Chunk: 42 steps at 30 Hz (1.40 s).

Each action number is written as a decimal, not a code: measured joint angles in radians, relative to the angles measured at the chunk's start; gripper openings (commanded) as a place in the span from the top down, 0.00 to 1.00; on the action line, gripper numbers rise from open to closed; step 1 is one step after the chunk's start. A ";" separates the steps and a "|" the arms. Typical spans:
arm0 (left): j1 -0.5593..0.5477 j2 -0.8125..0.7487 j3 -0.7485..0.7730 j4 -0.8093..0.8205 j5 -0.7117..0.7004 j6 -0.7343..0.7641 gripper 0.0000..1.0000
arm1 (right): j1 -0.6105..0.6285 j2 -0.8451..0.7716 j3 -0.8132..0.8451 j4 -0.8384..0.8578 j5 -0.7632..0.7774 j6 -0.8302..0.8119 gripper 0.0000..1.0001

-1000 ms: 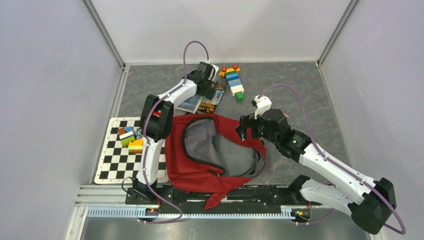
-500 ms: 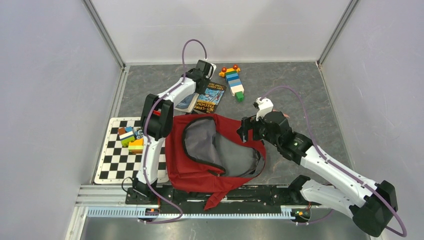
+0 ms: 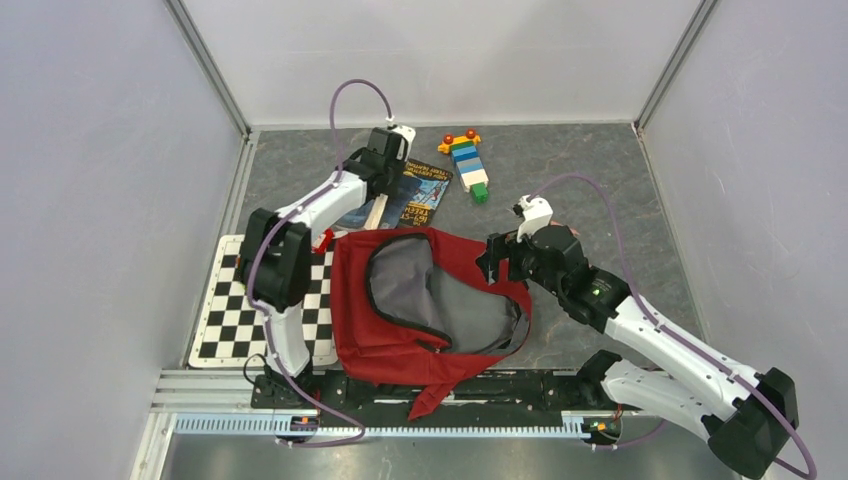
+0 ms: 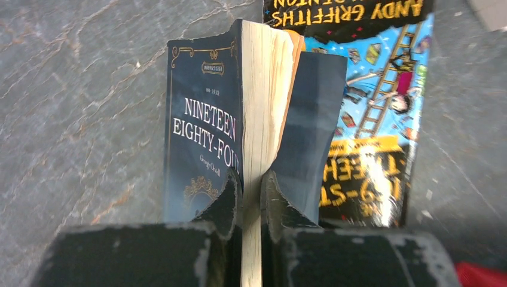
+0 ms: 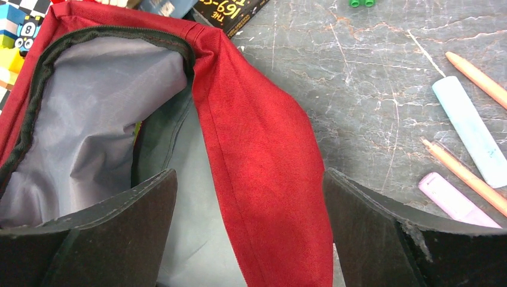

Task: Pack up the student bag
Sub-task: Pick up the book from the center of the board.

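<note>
Grey marbled table (image 3: 580, 170), left hand (image 4: 251, 182) pinching a dark paperback (image 4: 200, 131), right hand (image 5: 248, 176) spread over the student bag (image 5: 263, 149)

One red backpack (image 3: 380, 340), two books (image 4: 200, 137), one chessboard (image 3: 225, 320), one brick tower (image 3: 466, 168), two pencils (image 5: 475, 73)

Grey marbled table (image 3: 600, 170) — checkerboard mat (image 3: 225, 330) left, student bag (image 3: 380, 340) centre, colourful book (image 3: 425, 190) and brick toy (image 3: 467, 165) far side, blue and pink items and pencils (image 5: 475, 76) beside the bag.
</note>
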 measured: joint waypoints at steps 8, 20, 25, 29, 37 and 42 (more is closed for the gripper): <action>0.000 -0.372 -0.160 0.025 0.082 -0.113 0.98 | -0.002 -0.049 -0.020 0.008 0.024 -0.020 0.02; 0.000 -0.912 -0.353 0.021 0.400 -0.312 0.98 | -0.007 -0.139 -0.019 0.127 -0.145 -0.114 0.02; 0.000 -1.062 -0.463 0.010 0.554 -0.429 0.98 | -0.009 -0.147 -0.016 0.248 -0.314 -0.096 0.02; 0.000 -1.162 -0.522 0.037 0.662 -0.534 0.98 | -0.009 -0.166 -0.016 0.362 -0.437 -0.049 0.02; -0.001 -1.247 -0.537 0.104 0.786 -0.632 0.98 | -0.009 -0.253 -0.017 0.465 -0.460 0.010 0.02; -0.001 -1.289 -0.537 0.090 0.785 -0.640 0.98 | -0.009 -0.351 -0.053 0.467 -0.346 0.026 0.02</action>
